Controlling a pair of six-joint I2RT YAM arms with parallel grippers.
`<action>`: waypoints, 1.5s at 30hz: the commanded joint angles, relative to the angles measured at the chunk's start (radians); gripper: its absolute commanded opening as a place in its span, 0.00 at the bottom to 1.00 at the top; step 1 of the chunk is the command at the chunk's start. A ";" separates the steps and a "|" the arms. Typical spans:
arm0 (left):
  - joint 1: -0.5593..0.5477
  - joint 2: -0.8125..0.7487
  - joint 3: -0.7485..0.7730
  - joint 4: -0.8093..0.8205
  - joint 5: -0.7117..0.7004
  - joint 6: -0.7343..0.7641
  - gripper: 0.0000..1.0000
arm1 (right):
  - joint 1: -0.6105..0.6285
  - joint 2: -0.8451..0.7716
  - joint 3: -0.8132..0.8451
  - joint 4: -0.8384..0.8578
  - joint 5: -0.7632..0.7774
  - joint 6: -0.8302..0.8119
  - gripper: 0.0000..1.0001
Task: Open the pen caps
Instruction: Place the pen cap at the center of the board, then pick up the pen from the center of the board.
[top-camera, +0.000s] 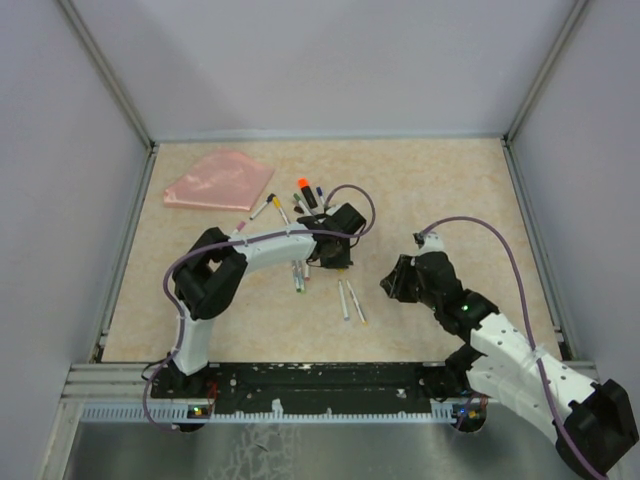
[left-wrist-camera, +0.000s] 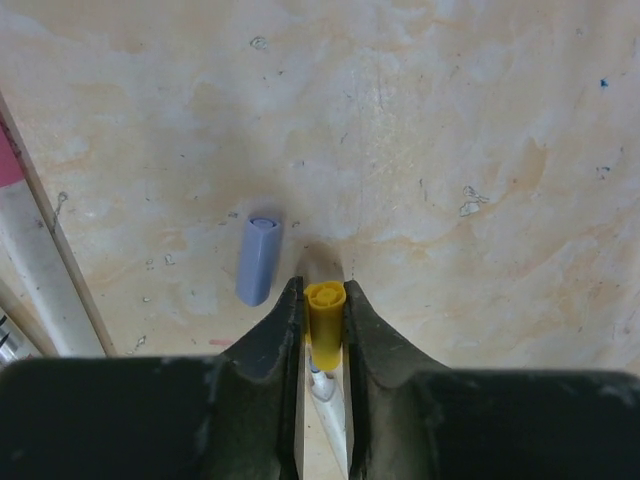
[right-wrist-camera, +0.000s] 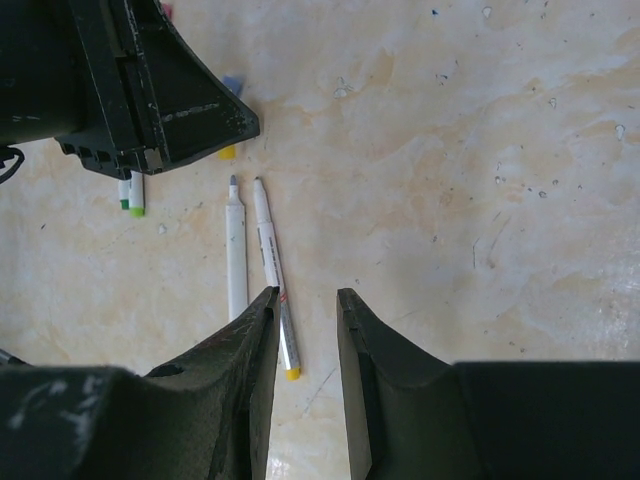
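Note:
In the left wrist view my left gripper is slightly open around a yellow pen cap, which stands end-on between the fingertips just above the table. Behind the cap, a white pen barrel with a bare tip lies between the jaws. A lavender-blue cap lies loose on the table just left of the fingers. My right gripper is open and holds nothing. It hovers to the right of two uncapped white pens lying side by side. From above, the left gripper is among scattered pens and the right gripper stands to its right.
A pink flat pouch lies at the back left. An orange-capped pen and other pens lie behind the left gripper, and green-tipped pens near it. Grey walls enclose the table on three sides.

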 joint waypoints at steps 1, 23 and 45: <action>-0.005 0.022 0.028 -0.021 -0.010 0.021 0.23 | -0.013 0.000 0.005 0.036 0.016 0.001 0.29; -0.003 -0.180 0.020 -0.034 -0.123 0.113 0.38 | -0.015 0.016 -0.010 0.115 -0.099 -0.018 0.29; 0.179 -0.154 -0.096 -0.023 0.002 0.444 0.54 | -0.014 0.044 -0.016 0.175 -0.178 -0.027 0.29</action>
